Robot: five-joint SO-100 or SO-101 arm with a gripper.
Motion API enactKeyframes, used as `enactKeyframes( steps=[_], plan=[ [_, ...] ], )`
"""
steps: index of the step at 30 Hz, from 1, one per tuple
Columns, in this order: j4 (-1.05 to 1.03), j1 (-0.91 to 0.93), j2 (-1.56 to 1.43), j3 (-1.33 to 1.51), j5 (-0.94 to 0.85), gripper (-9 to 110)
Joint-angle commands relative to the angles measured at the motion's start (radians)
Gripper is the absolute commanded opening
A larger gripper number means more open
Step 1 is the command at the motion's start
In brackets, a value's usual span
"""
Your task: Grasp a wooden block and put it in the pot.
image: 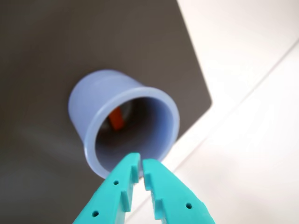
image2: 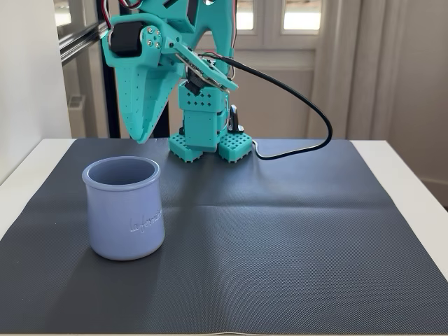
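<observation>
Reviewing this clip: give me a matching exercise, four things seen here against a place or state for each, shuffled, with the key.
Things:
1. wooden block
2. pot
3. gripper
4. black cable

Places or states:
A. upright on the dark mat, left side of the fixed view
B. shut and empty, above the pot's rim
C. lying inside the pot, seen in the wrist view
D. looping from the arm down to its base

Pairs: 1-C, 2-A, 3-B, 4-D
</observation>
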State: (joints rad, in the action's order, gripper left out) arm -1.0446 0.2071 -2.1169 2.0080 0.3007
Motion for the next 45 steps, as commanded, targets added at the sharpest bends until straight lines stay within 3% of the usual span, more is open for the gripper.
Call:
enactKeyframes(
  steps=[1,5,12,30,45],
  plan=[
    [0.003,-0.043,-0.133,0.051,-0.063,0],
    [0.046,-0.106,-0.342,0.176,-0.160,0],
    [0.311,-0.216,-0.703,0.518,-0.252,0],
    [0.600,-0.235,-1.178,1.089,-0.242,0],
    [0.314,-0.202,-1.282,1.135,-0.252,0]
  ],
)
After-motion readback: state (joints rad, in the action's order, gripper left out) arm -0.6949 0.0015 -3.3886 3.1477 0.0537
